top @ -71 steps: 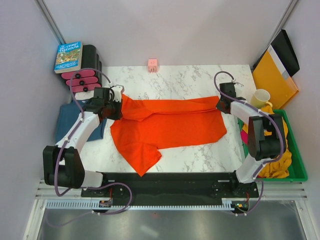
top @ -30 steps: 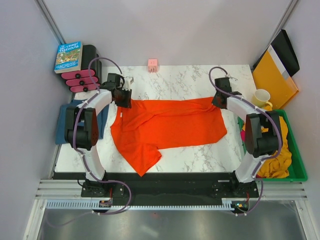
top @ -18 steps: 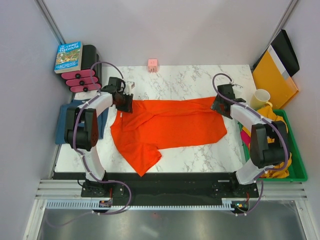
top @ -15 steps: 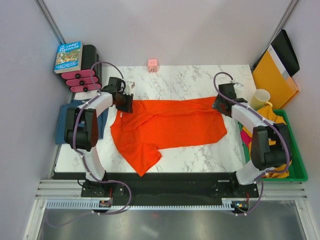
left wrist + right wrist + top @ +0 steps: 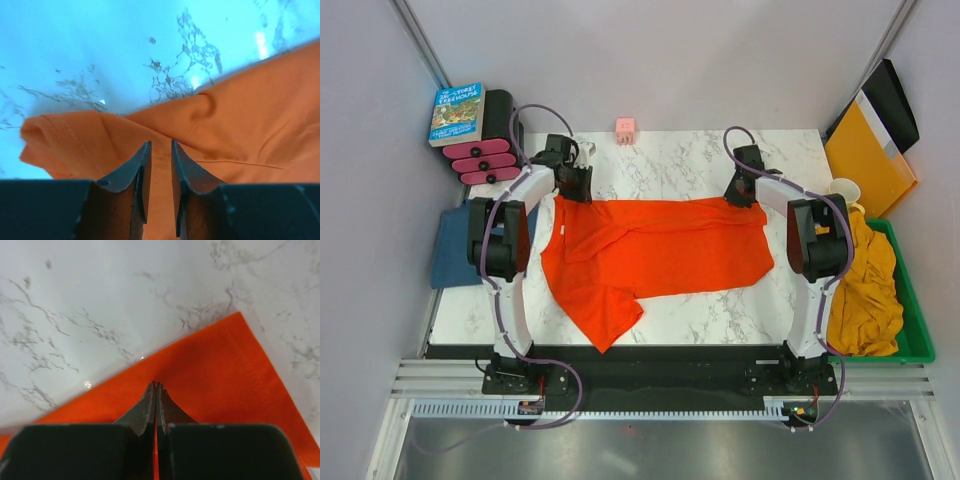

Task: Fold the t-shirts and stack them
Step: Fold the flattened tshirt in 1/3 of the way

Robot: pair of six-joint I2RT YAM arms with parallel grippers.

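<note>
Both arms are out at full reach, one at each far corner of the orange-red t-shirt (image 5: pixel 655 250); it lies spread sideways on the marble table (image 5: pixel 670 160), running from under the left gripper (image 5: pixel 574 190) across to under the right gripper (image 5: pixel 736 195) and back behind both towards the arm bases. The left gripper's fingers (image 5: pixel 137 180) stand a narrow gap apart, and that gap is empty, the orange cloth lying below the tips, so the shirt's corner is not yet held; bare marble lies just ahead of them. The right gripper's fingers are pressed together, tips sitting on the shirt's far edge, a corner of cloth off to their right and marble ahead (a thin orange sliver shows between the pads, but whether a layer is truly caught there I cannot tell). The step in hand, by my reading, is taking the far edge for this shirt's first lengthwise fold; one sleeve sprawls well behind the left gripper, so nothing is squared up yet. The teal-blue t-shirt (image 5: pixel 448 255) lies outside and behind the left gripper, and the mustard-yellow t-shirt (image 5: pixel 870 290) sits in the green bin (image 5: pixel 918 330), well behind and outside the right. The next move calls for a sure hold on both sides, then both ends lifted evenly and drawn back towards the bases with the cloth taut between them; a one-sided grip would likely drag the shirt askew.
</note>
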